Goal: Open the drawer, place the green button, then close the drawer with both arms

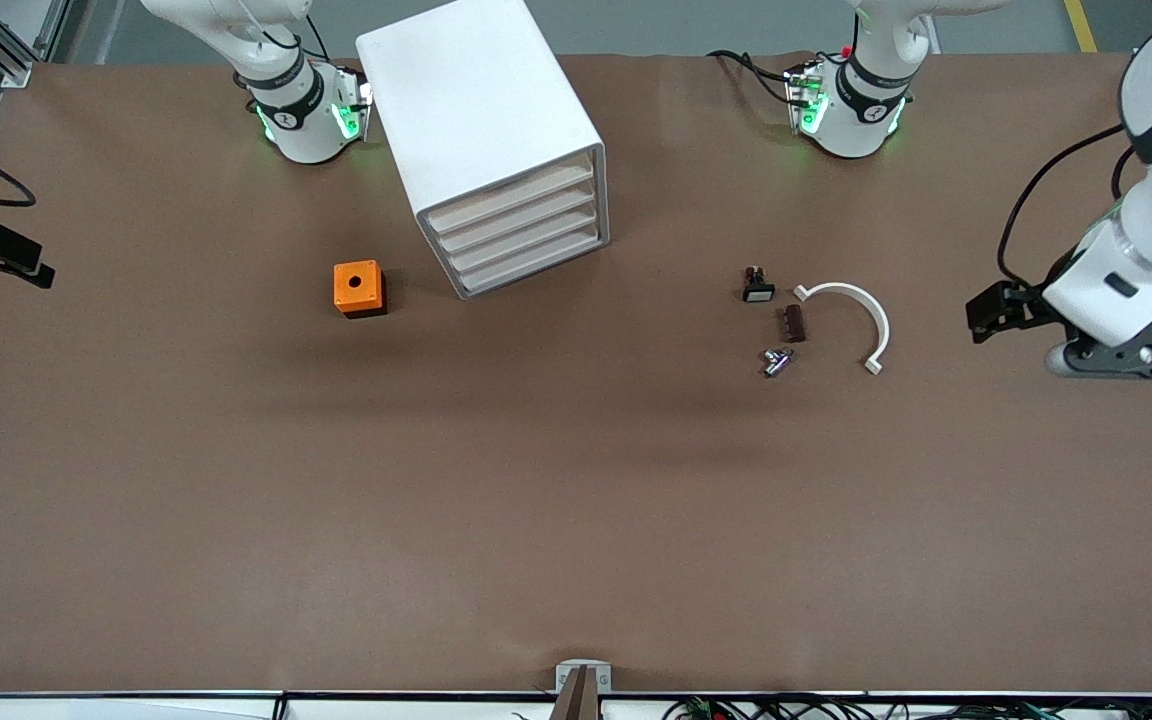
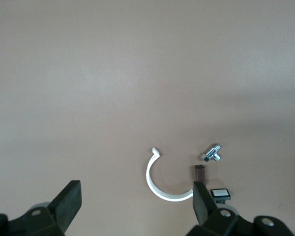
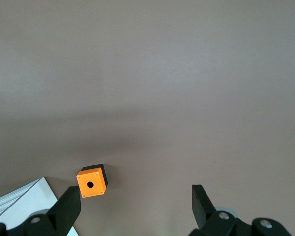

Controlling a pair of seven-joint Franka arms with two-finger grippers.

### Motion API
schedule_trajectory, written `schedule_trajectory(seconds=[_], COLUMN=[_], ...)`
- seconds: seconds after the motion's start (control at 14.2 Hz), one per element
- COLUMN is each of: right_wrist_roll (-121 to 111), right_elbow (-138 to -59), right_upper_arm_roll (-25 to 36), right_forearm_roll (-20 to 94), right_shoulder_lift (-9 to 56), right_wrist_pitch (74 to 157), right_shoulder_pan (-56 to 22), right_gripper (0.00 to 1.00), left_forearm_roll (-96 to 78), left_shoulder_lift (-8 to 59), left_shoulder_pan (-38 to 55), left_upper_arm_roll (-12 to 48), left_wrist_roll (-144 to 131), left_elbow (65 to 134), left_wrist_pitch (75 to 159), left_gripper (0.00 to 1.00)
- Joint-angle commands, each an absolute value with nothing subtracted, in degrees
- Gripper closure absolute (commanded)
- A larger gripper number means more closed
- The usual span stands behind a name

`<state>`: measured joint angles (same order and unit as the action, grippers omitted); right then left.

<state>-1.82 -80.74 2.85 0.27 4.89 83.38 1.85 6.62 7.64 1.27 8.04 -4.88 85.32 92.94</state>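
Plainly, much is hidden: the white rounded plastic cabinet (image 1: pixel 481 110) stands on the brown matte table (image 1: pixel 576 500) with its four shallow drawers (image 1: pixel 521 225), pale beige at the front, all pushed in flush, so whatever lies inside cannot be seen. The cabinet sits at a slant between the two arm bases, nearer the right arm's.

Beside it, toward the right arm's end, rests a small orange cube-shaped box (image 1: pixel 359 288) on a black base, with a round hole in its top face.

Toward the left arm's end lies a loose cluster of tiny parts: a black part with a white face (image 1: pixel 758 285), a dark brown ridged block (image 1: pixel 794 323), a shiny metal piece (image 1: pixel 776 361) and a thin white plastic half-ring (image 1: pixel 851 318). The block lies just beside the half-ring's one end. They are too small to read well – which of them, if any, is the button I cannot tell; no green cap can be made out.

The left pincer (image 2: pixel 136 189) hangs over the table at the left arm's end, near the half-ring, its black fingers spread wide and holding nothing; one finger covers part of the brown block in its wrist view.

The right pincer (image 3: pixel 135 194) hangs at the right arm's end, partly cut off at the front view's edge – fingers likewise wide apart, empty.
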Motion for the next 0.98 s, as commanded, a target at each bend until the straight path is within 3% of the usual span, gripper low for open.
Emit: schedule_trajectory(seconds=[0.0,0.91], right_wrist_roll=[-2.37,-2.46], right_elbow=[-80.6,-81.03], right_upper_arm_roll=[2.46,2.46], right_forearm_roll=[-0.53,-0.88], right_shoulder_lift=[4.66,4.57], right_wrist_pitch=[83.58,83.67], right_shoulder_pan=[2.37,2.2], right_gripper=[0.0,0.0], left_forearm_roll=[6.42,-0.09], left_shoulder_lift=[1.94,-4.39], left_shoulder_pan=[0.7,-0.88], left_upper_arm_roll=[8.17,6.94], left_wrist_roll=[-3.96,-3.87], left_elbow=[89.03,93.16], left_wrist_pitch=[93.08,90.79], left_gripper=[0.0,0.0])
